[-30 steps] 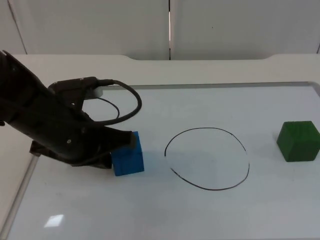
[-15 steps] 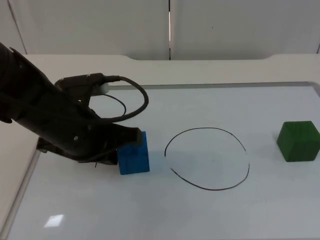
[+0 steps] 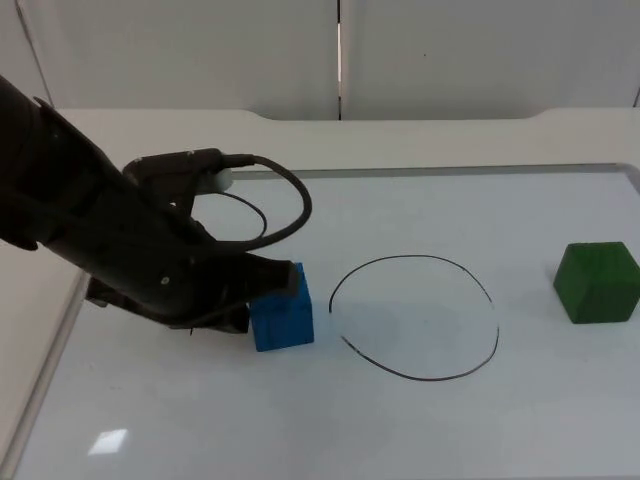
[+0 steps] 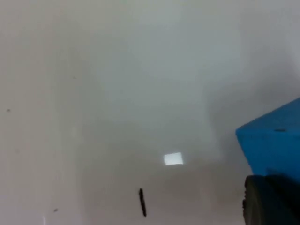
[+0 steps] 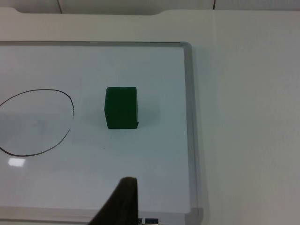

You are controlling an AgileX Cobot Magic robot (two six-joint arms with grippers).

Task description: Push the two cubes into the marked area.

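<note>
A blue cube (image 3: pixel 285 322) sits on the white board just left of the black hand-drawn circle (image 3: pixel 415 317), outside its line. My left gripper (image 3: pixel 272 282) presses low against the cube's left side; the left wrist view has the blue cube (image 4: pixel 274 145) right against the gripper (image 4: pixel 272 201). A green cube (image 3: pixel 597 282) rests well to the right of the circle, near the board's right edge. My right gripper (image 5: pixel 123 201) waits back from the green cube (image 5: pixel 121 107), apart from it, with part of the circle (image 5: pixel 37 122) beyond.
The board has a thin metal frame (image 5: pixel 190 117), and bare table lies past it on the right. The frame's left rail (image 3: pixel 45 375) runs under the left arm. The grey partition wall (image 3: pixel 340 50) closes off the far side.
My left arm has slid to the right, and the blue cube has moved with it toward the circle. The green cube has not moved.
</note>
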